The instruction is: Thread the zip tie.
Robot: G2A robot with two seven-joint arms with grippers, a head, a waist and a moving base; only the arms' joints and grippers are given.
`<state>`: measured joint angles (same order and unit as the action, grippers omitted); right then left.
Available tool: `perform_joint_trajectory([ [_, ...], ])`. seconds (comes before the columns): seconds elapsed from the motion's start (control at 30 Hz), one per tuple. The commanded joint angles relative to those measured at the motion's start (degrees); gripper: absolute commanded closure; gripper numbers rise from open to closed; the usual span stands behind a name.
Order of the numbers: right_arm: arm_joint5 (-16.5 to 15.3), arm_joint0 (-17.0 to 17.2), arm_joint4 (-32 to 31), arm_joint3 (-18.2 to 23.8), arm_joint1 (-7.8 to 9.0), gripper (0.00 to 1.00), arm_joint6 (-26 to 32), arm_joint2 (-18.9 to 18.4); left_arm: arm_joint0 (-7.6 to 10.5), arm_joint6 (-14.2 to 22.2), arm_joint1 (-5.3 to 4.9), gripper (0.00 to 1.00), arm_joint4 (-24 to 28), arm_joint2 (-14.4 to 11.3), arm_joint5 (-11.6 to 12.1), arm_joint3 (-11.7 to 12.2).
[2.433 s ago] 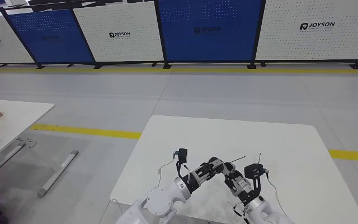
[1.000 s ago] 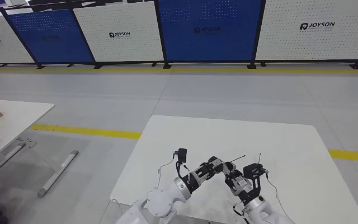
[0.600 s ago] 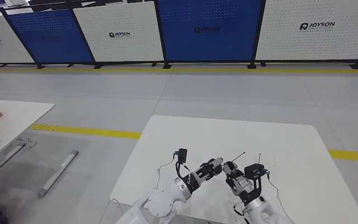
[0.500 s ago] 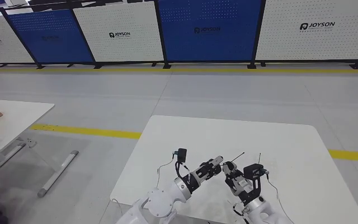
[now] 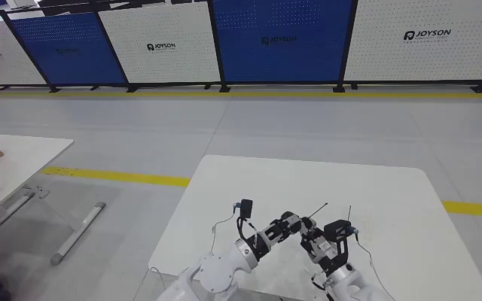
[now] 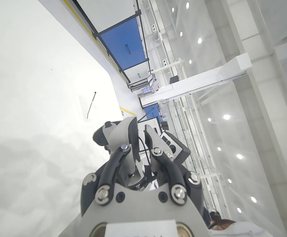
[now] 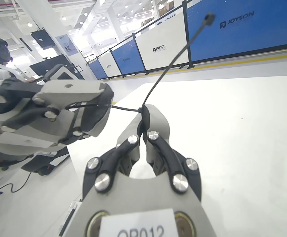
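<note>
The right hand (image 7: 143, 117) was clamped on the zip tie (image 7: 170, 65); the left hand (image 7: 108, 104), just beside it, was slightly open above the table (image 7: 224, 125)

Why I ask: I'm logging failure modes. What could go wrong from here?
1. The zip tie bends sharply where the right claw pinches it; a pull from the left claw might slip it free.
2. Its free end sticks up unsupported, away from both claws, so threading could miss.
</note>
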<state>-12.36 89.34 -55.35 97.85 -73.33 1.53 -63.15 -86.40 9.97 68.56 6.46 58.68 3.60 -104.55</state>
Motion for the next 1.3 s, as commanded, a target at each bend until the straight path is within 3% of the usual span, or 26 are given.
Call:
perform_joint_trajectory([
  [0.0, 0.1, -0.1, 0.0, 0.0, -0.02, 1.0, -0.1, 0.0, 0.12, 0.2, 0.02, 0.93, -0.1, -0.1, -0.2, 0.1],
  [0.23, 1.5, -0.1, 0.9, -0.1, -0.2, 1.0, -1.3, 0.0, 0.04, -0.9, 0.07, 0.78, 0.4, 0.3, -0.1, 0.3],
  [0.37, 2.8, -0.2, 1.4, -0.3, -0.36, 1.0, -1.9, 0.2, -0.13, -2.3, 0.14, 0.64, 0.0, 0.4, -0.1, 0.3],
  [0.4, 2.9, -0.2, 1.6, -0.3, -0.39, 1.0, -2.0, 0.2, -0.19, -3.0, 0.17, 0.58, 0.1, 0.5, -0.1, 0.3],
  [0.43, 3.1, -0.2, 1.8, -0.4, -0.42, 1.0, -2.2, 0.2, -0.25, -3.5, 0.21, 0.36, 0.2, 0.5, -0.1, 0.3],
  [0.53, 3.1, -0.1, 2.5, -0.3, -0.46, 1.0, -2.5, 0.1, -0.29, -4.3, 0.28, 0.0, 0.2, 0.5, -0.2, 0.4],
  [0.87, 3.8, 0.0, 4.0, -0.7, -0.66, 1.0, -3.2, 0.2, -0.39, -4.9, 0.37, 0.0, -0.3, 0.3, 0.3, 0.5],
  [1.07, 3.6, -0.5, 5.8, -1.4, -1.0, 1.0, -5.0, 0.7, -0.23, -2.6, 0.33, 0.0, -0.3, 0.1, 0.4, 0.8],
  [1.1, 3.7, -0.5, 6.0, -1.4, -1.06, 1.0, -5.4, 0.8, -0.2, -2.5, 0.33, 0.15, -0.1, 0.1, 0.5, 0.8],
  [1.17, 4.1, -0.6, 6.3, -1.5, -1.16, 1.0, -5.8, 0.8, -0.18, -2.2, 0.33, 0.55, 0.1, 0.2, 0.7, 0.8],
  [1.27, 4.5, -0.9, 6.1, -1.8, -1.27, 1.0, -5.5, 1.1, -0.22, -1.7, 0.3, 0.69, -0.1, 0.3, 0.7, 0.6],
])
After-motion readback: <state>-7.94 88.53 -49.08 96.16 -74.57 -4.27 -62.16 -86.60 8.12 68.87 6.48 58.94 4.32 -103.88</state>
